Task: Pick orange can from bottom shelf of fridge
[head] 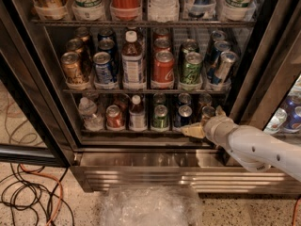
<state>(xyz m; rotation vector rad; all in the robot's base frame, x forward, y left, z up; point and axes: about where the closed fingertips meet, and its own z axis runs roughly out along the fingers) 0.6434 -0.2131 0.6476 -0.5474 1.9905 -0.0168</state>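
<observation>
Reach stage: gripper (201,127) sits at the front edge of the bottom shelf (141,133) of the fridge (263,55), just beside the orange can (207,112) at the row's right end. It is fully open. The next move likely calls for a square hold on that can, clear of the blue can (184,114).

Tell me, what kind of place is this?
Probably an office or lab snack corner: a glass-door drinks fridge full of cans, loose cables on the floor, and the robot's gripper at the bottom shelf.
</observation>
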